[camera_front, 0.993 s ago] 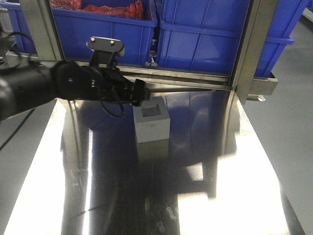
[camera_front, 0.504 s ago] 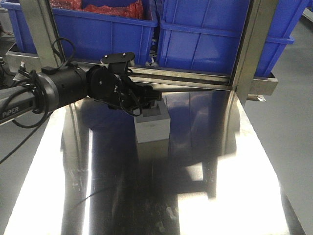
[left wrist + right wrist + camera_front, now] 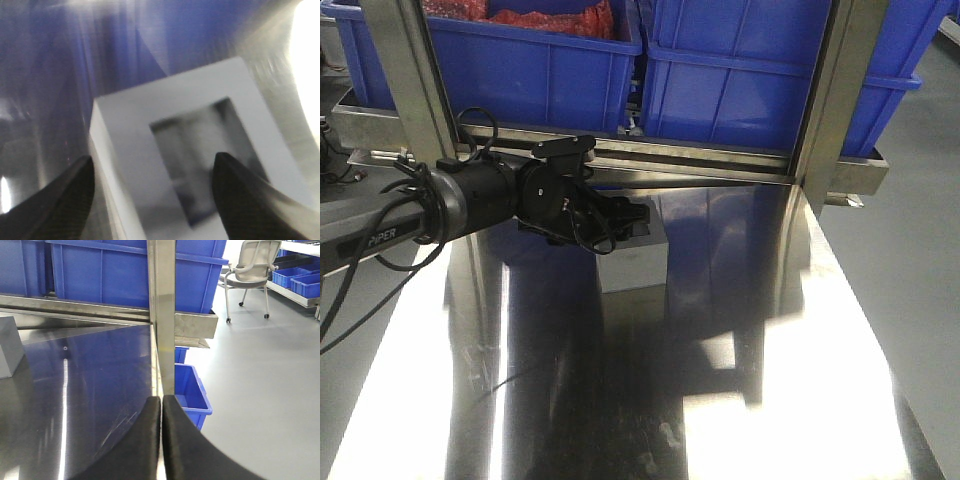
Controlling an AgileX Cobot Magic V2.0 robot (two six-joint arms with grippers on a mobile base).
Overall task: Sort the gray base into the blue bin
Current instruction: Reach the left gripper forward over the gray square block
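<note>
The sort has barely begun, by my reading: the gray base (image 3: 636, 264) sits on the steel worktop (image 3: 790, 330), close to the far edge and a little left of the middle, and nothing has been lifted yet. My left tool (image 3: 632, 216) is down over the block's top from the left side. On the left wrist view its fingers are spread, one dark fingertip (image 3: 75, 185) just off the block's left side and the other in front of the recess. The picture is blurred, so I cannot tell whether either finger touches the base. The right tool (image 3: 161, 407) is pressed together on nothing, parked at the right edge of the worktop beside a steel upright (image 3: 161, 315), well apart from the block. What is left is everything that counts: closing on the block, raising it, carrying it past the far edge and dropping it in. The blue bin (image 3: 750, 90) I take as the target stands on the rack beyond that edge, one of several alike, and I cannot tell which is meant. The base itself is a pale gray, boxy block with flat matte faces and crisp edges. A darker square recess is framed in its upward face.
</note>
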